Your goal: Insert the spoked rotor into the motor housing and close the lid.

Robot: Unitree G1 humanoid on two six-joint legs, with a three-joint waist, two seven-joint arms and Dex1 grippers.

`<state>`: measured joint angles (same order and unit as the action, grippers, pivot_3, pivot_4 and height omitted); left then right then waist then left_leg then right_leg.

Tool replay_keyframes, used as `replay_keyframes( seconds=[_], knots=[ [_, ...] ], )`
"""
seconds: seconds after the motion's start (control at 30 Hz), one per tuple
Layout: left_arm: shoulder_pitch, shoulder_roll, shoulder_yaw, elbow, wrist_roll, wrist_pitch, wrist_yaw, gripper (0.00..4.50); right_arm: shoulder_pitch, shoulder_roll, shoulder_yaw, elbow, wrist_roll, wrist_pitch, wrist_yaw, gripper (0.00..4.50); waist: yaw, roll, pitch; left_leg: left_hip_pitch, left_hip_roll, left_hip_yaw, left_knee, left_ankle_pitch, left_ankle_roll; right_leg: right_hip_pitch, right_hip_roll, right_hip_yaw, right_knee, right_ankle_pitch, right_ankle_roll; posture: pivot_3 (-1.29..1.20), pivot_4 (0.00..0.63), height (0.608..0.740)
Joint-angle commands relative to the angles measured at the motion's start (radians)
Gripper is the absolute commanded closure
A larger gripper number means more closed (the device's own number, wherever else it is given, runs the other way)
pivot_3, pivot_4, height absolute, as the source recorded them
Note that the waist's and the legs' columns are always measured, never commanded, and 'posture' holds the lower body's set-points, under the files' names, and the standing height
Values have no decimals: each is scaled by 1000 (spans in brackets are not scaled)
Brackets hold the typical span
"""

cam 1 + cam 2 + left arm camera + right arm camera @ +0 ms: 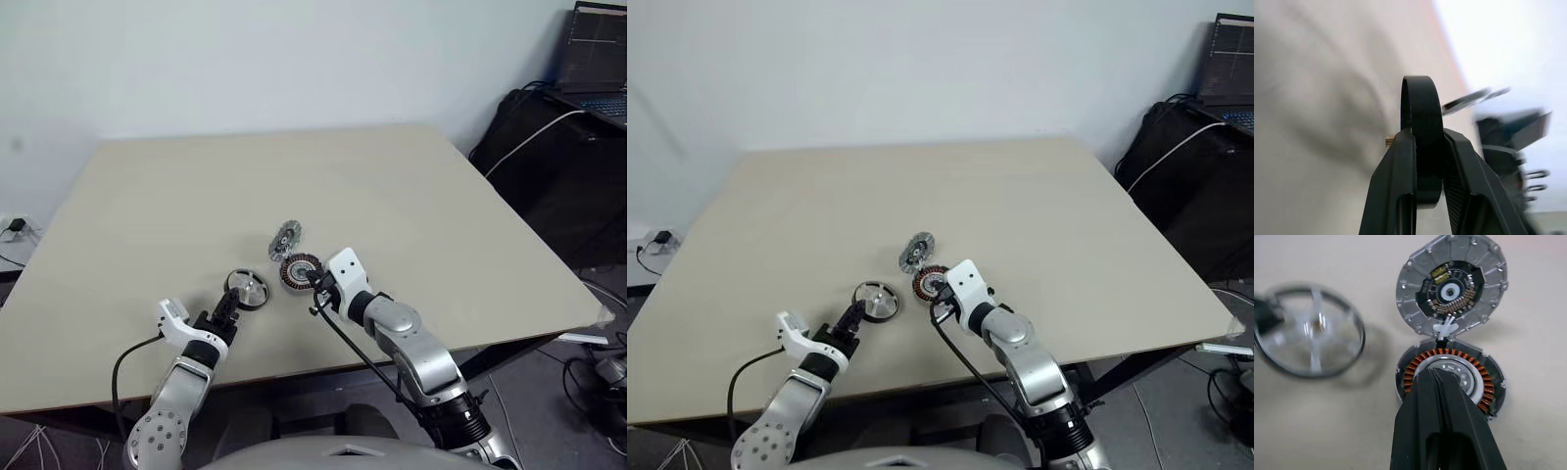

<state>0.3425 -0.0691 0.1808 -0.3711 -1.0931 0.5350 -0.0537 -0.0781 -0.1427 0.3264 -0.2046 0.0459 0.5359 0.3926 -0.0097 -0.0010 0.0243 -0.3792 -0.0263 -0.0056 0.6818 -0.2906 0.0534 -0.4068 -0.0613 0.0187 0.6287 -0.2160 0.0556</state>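
While the left gripper (223, 315) clamped the spoked rotor (246, 289) by its rim, the closed right gripper (1437, 377) pressed on the motor housing (1449, 377), its lid (1451, 284) open behind.

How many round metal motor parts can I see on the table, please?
3: the spoked rotor gripped by the left gripper, the motor housing under the right gripper, and the lid standing open just behind it.

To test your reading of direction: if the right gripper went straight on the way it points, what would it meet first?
The right gripper, shut, points down at the housing. Its tips already seem to sit over or on the silver centre, so that comes first, though contact is unclear. Beyond lies the open lid.
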Motion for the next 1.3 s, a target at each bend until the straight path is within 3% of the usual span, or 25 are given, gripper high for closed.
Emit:
replay_keyframes(
  seconds=[0.03,0.37,0.73,1.3],
  knots=[
    [-44,-61,-51,-61,-78,-3,-28,4065,-16,2,-4,-28,5,-2,-2,4500,-1,0,0,0,0,0,0,0,0,0,0,0,0,0,0,0,0,740],
    [-146,-16,-186,18,-182,94,-62,4065,17,-25,-48,-67,16,9,-13,4500,-1,0,0,0,0,0,0,0,1,0,2,0,0,0,0,0,0,740],
    [-338,-19,-121,276,-104,96,-55,4065,114,-113,-92,-150,38,54,7,4500,-2,0,0,1,-1,0,1,1,1,3,3,1,0,-1,3,0,0,740],
    [-382,-106,-86,492,7,19,-90,4065,166,-138,-99,-186,68,53,26,4500,1,-1,1,2,0,-1,1,1,1,6,2,0,-1,-2,4,0,0,740]
  ],
)
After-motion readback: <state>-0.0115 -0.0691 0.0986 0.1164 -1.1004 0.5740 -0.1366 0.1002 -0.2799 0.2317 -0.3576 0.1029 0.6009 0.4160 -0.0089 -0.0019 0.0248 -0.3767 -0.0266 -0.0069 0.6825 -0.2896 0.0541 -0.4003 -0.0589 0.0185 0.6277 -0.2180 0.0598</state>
